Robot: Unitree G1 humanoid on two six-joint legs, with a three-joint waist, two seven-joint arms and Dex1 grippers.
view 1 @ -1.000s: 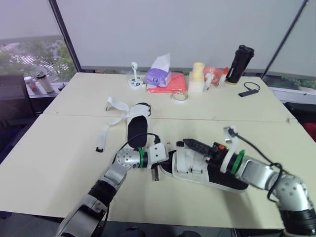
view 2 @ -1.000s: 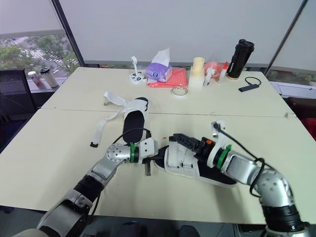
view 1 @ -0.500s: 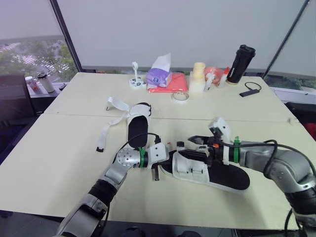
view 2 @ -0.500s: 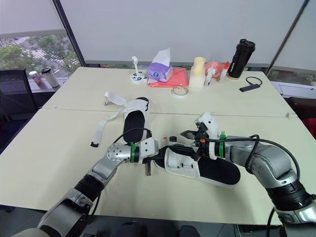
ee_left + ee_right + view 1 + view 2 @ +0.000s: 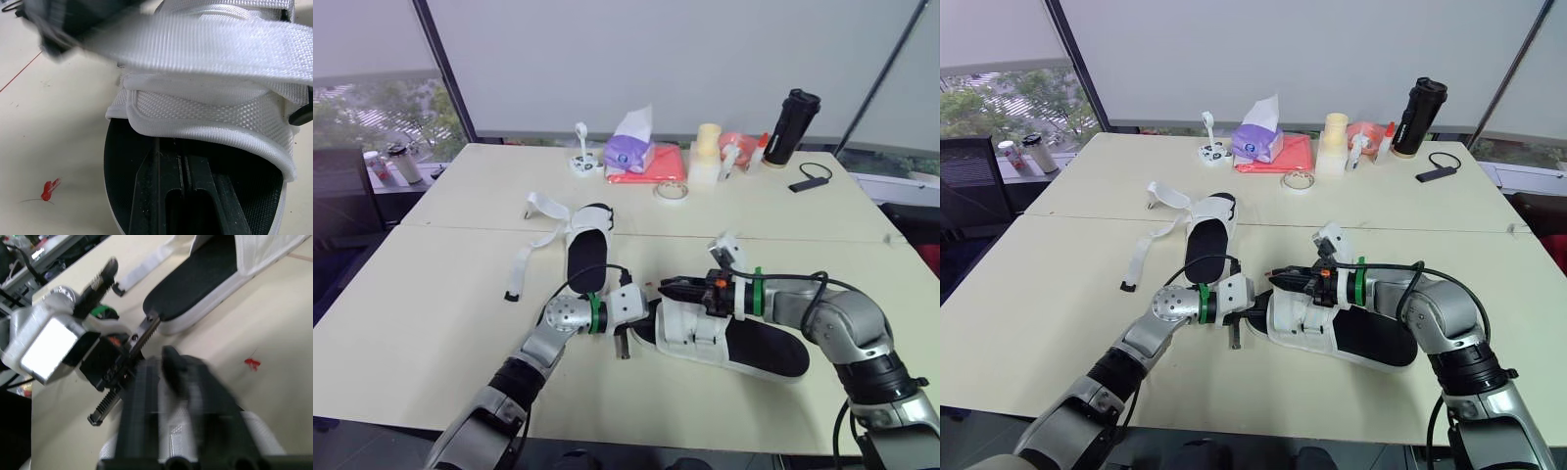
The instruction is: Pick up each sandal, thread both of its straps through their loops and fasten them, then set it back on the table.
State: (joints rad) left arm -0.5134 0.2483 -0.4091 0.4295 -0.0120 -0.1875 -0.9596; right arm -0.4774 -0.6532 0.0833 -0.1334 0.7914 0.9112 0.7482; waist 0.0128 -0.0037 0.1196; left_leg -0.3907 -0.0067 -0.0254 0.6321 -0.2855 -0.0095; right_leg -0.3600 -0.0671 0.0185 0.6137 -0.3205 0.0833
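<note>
White webbing straps (image 5: 205, 44) judged soft, floppy; sole judged light, fairly stiff. Sole edge judged best hold, strap to be pinched near free end. Near sandal (image 5: 729, 338) laid flat on tabletop (image 5: 431, 313), toe met by left end effector (image 5: 625, 335), fingers (image 5: 156, 196) set narrow, nearly together, on black footbed (image 5: 122, 161). Right end effector (image 5: 674, 287) poised over straps; fingers slightly open, closing. Farther back, second sandal (image 5: 584, 250), straps splayed loose. Counted: two sandals, two end effectors.

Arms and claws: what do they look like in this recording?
The left arm and right arm match: silver metal forearm, green wrist ring, white housing, then a black claw. A thin black cable loops above each wrist. The right claw has a small orange mark at its base; the left claw shows a toothed black rail.
</note>
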